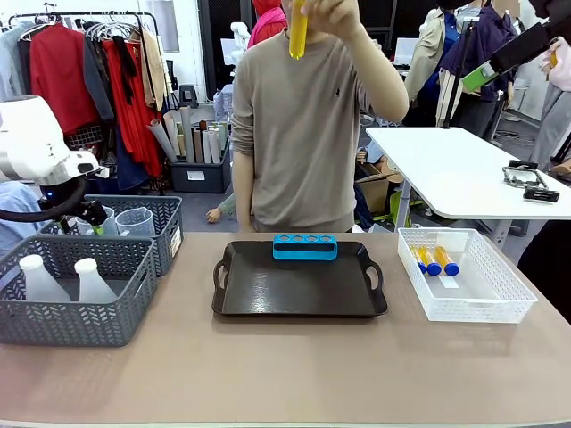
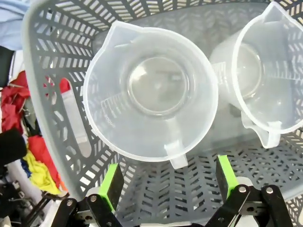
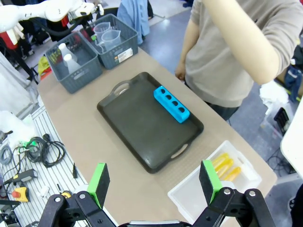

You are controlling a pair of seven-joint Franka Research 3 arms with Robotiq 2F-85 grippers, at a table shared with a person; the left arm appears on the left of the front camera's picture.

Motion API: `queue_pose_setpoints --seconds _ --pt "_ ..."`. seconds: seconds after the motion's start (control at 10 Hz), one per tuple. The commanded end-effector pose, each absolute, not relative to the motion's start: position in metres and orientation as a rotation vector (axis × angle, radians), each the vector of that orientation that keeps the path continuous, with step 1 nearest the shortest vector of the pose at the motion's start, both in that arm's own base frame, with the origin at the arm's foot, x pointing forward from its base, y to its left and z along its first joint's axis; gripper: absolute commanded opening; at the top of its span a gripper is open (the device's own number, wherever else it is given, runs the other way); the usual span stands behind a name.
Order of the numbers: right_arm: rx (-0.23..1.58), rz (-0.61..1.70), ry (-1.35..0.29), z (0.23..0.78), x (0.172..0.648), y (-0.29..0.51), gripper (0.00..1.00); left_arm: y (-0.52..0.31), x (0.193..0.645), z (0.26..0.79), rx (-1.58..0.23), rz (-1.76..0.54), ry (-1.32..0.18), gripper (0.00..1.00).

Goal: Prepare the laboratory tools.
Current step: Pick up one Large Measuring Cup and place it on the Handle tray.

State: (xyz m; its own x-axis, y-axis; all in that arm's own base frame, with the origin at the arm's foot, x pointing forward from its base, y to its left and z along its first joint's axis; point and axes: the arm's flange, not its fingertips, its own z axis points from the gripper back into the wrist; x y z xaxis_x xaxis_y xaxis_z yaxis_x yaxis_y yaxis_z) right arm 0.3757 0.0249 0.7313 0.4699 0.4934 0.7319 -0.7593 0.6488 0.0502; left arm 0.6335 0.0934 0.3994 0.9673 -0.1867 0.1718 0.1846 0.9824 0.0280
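Left tool (image 2: 168, 180): jaws spread wide, nothing held. It hangs over the rear grey basket (image 2: 42, 71), looking straight down into it. Two clear beakers stand upright in that basket, side by side. The near beaker (image 2: 151, 90) sits just past the green pads, with its handle tab pointing to 6 o'clock, toward the gap between the jaws. I can't make out any contact between the pads and the beaker. The second beaker (image 2: 270, 71) is at 3 o'clock of the first, rims close together.

Right tool (image 3: 154, 182): jaws wide apart, empty, held high above the worktop (image 1: 285, 374).

From the front, the black tray (image 1: 299, 299) lies mid-worktop. The blue rack (image 1: 305, 247) sits at the tray's 12 o'clock edge, all four holes empty.

At 9 o'clock of the tray is the front grey basket (image 1: 80, 312), with two white flasks (image 1: 40, 276) standing upright in it. The rear grey basket is behind it.

At 3 o'clock of the tray is the white basket (image 1: 500, 294). Yellow-filled tubes (image 1: 433, 260) with blue caps lie in its far left corner.

The person stands at 12 o'clock across the worktop. The person's hand (image 1: 326, 13) is raised and holds one yellow tube (image 1: 298, 34) upright.
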Motion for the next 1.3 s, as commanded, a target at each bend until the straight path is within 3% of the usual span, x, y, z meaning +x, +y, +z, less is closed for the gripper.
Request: queue_pose_setpoints --seconds 0.0,0.2,0.7,1.2 --pt "0.4 0.799 -0.746 0.732 0.375 0.025 1.0 0.094 0.639 0.393 0.035 -0.165 -0.168 1.0" --pt "0.4 0.799 -0.746 0.732 0.375 0.025 1.0 0.096 0.641 0.388 0.06 -0.181 -0.183 1.0" --pt "0.4 0.799 -0.746 0.732 0.375 0.025 1.0 0.099 0.635 0.396 0.039 -0.193 -0.181 0.0" --pt "0.4 0.799 -0.746 0.732 0.375 0.025 1.0 0.101 0.629 0.408 0.036 -0.192 -0.187 0.0"
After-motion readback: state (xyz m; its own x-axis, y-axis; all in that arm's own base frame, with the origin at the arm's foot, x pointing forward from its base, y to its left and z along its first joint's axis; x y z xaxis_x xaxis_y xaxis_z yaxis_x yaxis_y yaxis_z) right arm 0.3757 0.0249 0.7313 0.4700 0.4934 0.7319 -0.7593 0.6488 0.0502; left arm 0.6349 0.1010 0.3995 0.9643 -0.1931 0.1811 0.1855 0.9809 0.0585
